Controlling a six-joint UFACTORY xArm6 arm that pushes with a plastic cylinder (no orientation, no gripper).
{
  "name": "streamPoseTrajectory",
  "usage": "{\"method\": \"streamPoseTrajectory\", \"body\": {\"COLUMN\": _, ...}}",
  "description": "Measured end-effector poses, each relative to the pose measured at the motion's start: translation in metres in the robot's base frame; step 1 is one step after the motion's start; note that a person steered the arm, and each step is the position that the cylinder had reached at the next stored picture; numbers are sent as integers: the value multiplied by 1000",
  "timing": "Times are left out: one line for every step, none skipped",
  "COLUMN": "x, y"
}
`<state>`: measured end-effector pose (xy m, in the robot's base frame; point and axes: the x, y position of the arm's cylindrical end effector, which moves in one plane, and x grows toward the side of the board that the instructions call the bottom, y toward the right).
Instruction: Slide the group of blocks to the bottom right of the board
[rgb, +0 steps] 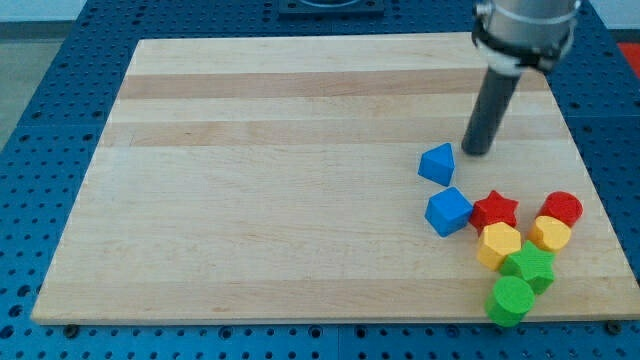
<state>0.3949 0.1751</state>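
Blocks sit gathered in the lower right of the frame on a pale wooden board (280, 180), which rests on a blue perforated bench (40, 150). My tip (476, 152) touches down on the board at right of centre, just to the right of a blue pentagon-like block (437, 163) and apart from it. Below that lies a blue cube (448, 211), and touching its right side is a red star (495, 210). A yellow hexagonal block (499, 245) sits under the star, with a green star (529, 268) and a green cylinder (511, 300) lower still, near the board's bottom edge. At far right a red cylinder (562, 208) sits just above a second yellow block (550, 234). No end effector with jaws shows, only the dark rod.
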Motion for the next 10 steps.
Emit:
{"method": "streamPoseTrajectory", "body": {"x": -38, "y": -8}}
{"method": "streamPoseTrajectory", "body": {"x": -29, "y": -35}}
{"method": "streamPoseTrajectory", "body": {"x": 6, "y": -46}}
{"method": "streamPoseTrajectory", "body": {"x": 40, "y": -46}}
{"method": "streamPoseTrajectory", "body": {"x": 70, "y": -46}}
{"method": "streamPoseTrajectory", "body": {"x": 85, "y": -46}}
{"method": "streamPoseTrajectory", "body": {"x": 99, "y": -46}}
{"method": "streamPoseTrajectory", "body": {"x": 109, "y": -46}}
{"method": "streamPoseTrajectory", "body": {"x": 109, "y": -46}}
{"method": "streamPoseTrajectory", "body": {"x": 84, "y": -46}}
